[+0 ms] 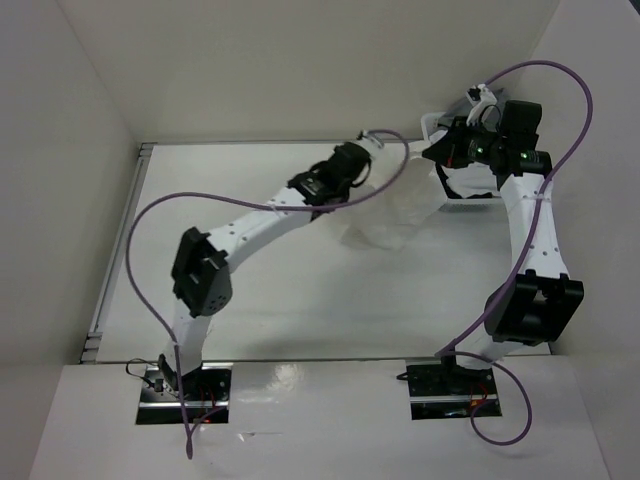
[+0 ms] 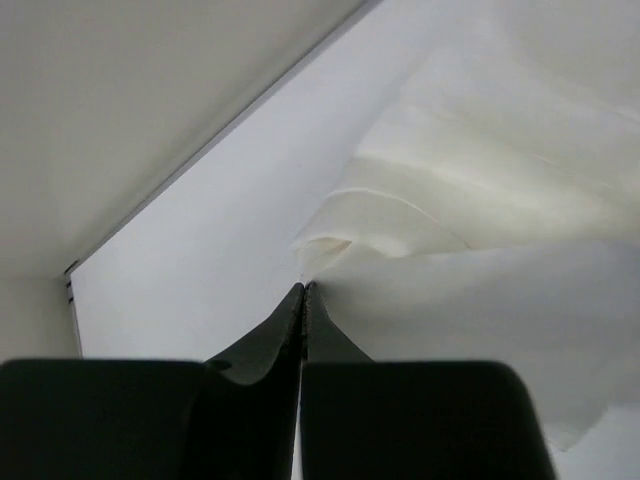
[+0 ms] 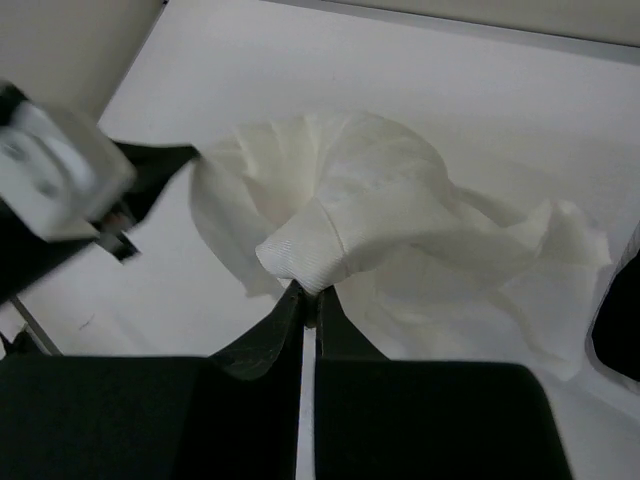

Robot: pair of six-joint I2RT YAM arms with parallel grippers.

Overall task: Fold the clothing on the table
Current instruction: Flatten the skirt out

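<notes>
Top view: the white pleated thin-fabric skirt [image 1: 392, 218] lies bunched toward the far right corner of the flat matte white table [image 1: 260, 290], between the left gripper [image 1: 372, 158] and the right gripper [image 1: 438, 152].

Left wrist view: the left gripper [image 2: 303, 292] has its jaws together, pinching a curled skirt edge.

Right wrist view: the right gripper [image 3: 308, 298] is clamped on a ribbed, crumpled fold.
</notes>
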